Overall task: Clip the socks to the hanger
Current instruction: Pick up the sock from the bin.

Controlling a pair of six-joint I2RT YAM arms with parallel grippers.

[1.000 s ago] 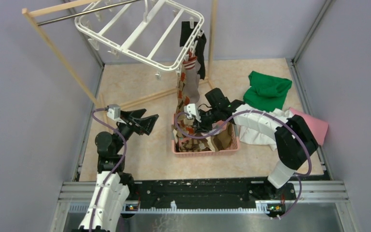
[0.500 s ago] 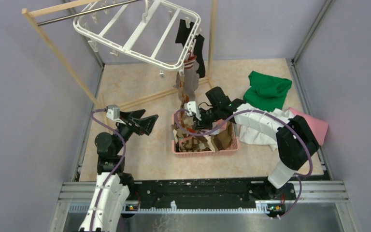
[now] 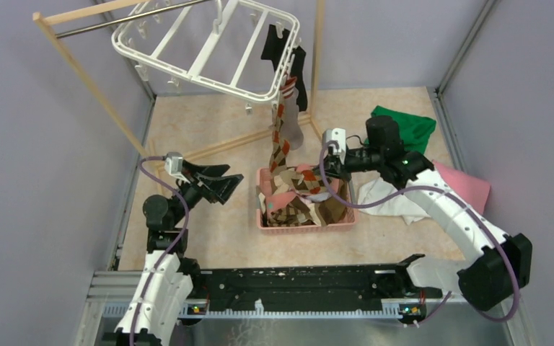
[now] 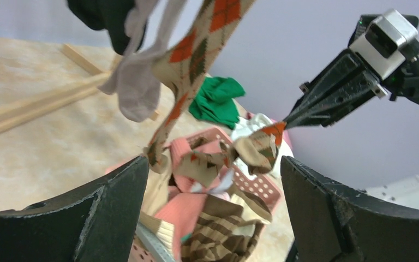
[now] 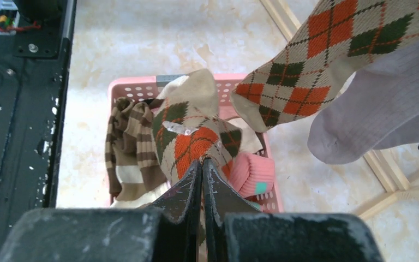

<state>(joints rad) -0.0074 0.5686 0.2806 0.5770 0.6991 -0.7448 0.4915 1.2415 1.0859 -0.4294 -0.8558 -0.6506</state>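
The white hanger [image 3: 195, 74] hangs at the back with a black sock [image 3: 278, 45], a grey sock [image 3: 293, 128] and an argyle sock [image 3: 280, 148] clipped to its right corner. My right gripper [image 3: 321, 174] is shut on another argyle sock [image 5: 196, 136] and holds it just above the pink basket [image 3: 306, 225]. The basket holds several more socks, among them a brown striped one [image 5: 128, 147] and a pink one [image 5: 253, 174]. My left gripper [image 3: 232, 182] is open and empty, left of the basket and facing it. In the left wrist view the held sock [image 4: 262, 144] dangles from the right gripper [image 4: 292, 121].
A wooden rack [image 3: 86, 79] with a metal bar carries the hanger, and its floor bars lie behind the basket. A green cloth [image 3: 404, 130], a white cloth [image 3: 389, 203] and a pink cloth [image 3: 472, 187] lie on the right. Grey walls close in the sides.
My right arm has drawn back to the right, its gripper lifting the argyle sock out of the basket. The hanger has swung slightly. The left gripper has edged towards the basket.
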